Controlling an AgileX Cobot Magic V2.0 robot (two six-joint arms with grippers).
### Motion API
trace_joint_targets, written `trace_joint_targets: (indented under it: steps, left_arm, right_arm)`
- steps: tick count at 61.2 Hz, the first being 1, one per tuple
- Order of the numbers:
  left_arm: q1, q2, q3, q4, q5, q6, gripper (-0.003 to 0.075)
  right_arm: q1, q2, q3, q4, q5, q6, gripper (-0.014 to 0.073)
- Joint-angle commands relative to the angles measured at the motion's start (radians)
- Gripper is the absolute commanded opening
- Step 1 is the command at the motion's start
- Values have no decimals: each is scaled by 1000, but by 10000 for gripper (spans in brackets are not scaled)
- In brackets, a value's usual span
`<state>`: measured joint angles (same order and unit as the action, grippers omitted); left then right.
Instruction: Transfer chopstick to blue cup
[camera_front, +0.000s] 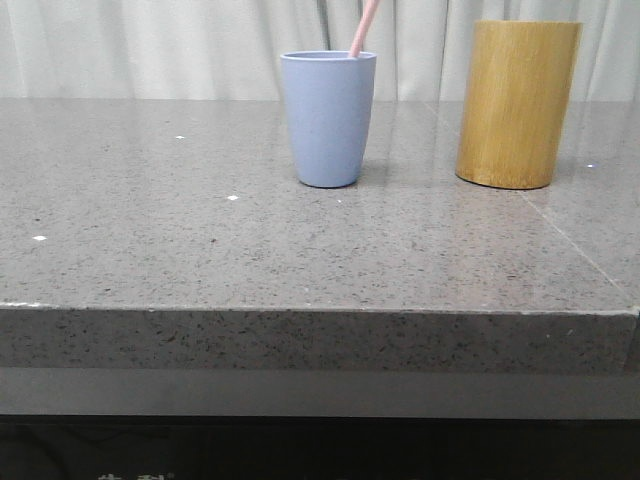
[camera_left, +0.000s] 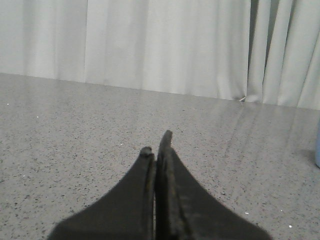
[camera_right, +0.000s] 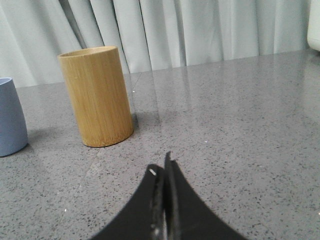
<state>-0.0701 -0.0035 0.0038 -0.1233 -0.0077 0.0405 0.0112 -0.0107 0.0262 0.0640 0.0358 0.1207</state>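
Note:
The light-blue cup (camera_front: 329, 119) stands upright near the middle of the grey stone table. A pale pink chopstick (camera_front: 364, 28) rises out of its mouth, leaning to the right, its top cut off by the frame. In the right wrist view the blue cup (camera_right: 11, 117) sits at the picture's edge beside the bamboo holder. My left gripper (camera_left: 157, 143) is shut with nothing between its black fingers, low over bare table. My right gripper (camera_right: 161, 164) is shut and empty too, some way in front of the bamboo holder.
A taller tan bamboo cylinder (camera_front: 517, 104) stands to the right of the blue cup, also seen as the bamboo cylinder (camera_right: 96, 96) in the right wrist view. Pale curtains hang behind the table. The table's front edge (camera_front: 320, 312) runs across the front view.

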Motion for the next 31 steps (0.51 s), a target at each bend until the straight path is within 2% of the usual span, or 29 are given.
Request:
trace_joint_targets:
  steps: [1,8,31]
  left_arm:
    - [-1,-24,12,-9,-74,-7,-19]
    - [-1,-24,12,-9,-74,-7,-19]
    - [-1,-24,12,-9,-74,-7,-19]
  right_arm:
    - [-6,-20,-3,5,-93,-68,-67]
    - [-6,-21,-3,6,-93,-114,-67]
    - [-27,-21,-3,6,-93,-121,-67]
